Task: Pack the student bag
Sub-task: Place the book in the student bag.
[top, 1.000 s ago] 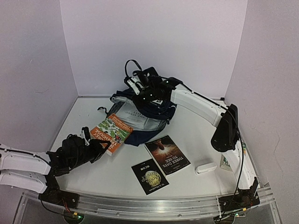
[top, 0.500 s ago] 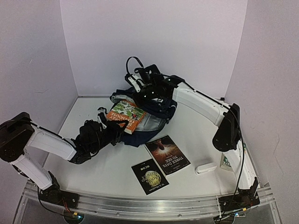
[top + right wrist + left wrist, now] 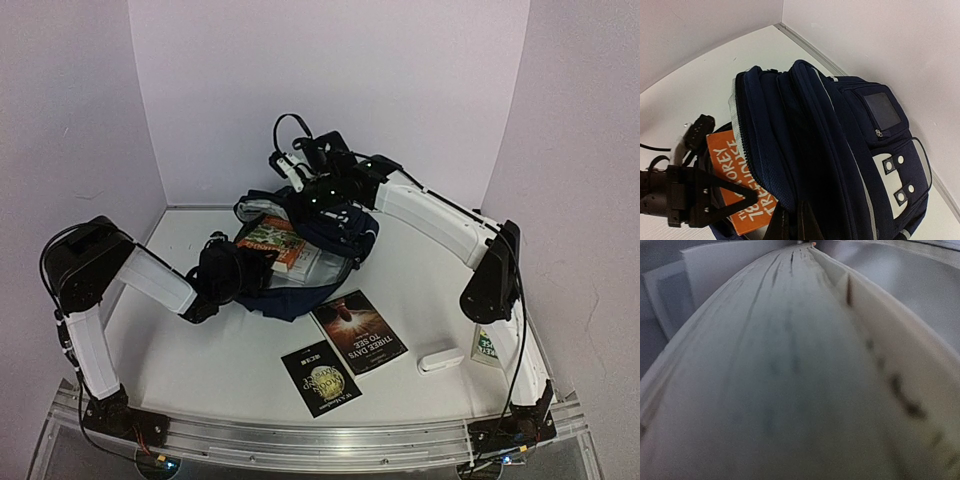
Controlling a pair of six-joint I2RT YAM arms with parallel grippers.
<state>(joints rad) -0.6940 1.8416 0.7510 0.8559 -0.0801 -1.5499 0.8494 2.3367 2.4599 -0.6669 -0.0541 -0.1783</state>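
Grip of left gripper [image 3: 262, 258] clamped on an orange book [image 3: 277, 238], tilted, its far end at the open mouth of the student bag [image 3: 335, 230]; right gripper [image 3: 790, 226] pinched shut on the bag's upper rim, above the opening. Bag slumped at the far middle of a white table [image 3: 190, 340], close to the back wall [image 3: 330, 80]. Nearer and rightward, a dark book [image 3: 357, 332], a smaller black book [image 3: 320, 378] and a small white box [image 3: 440, 359] lying flat, with pale lilac walls left, right and far.
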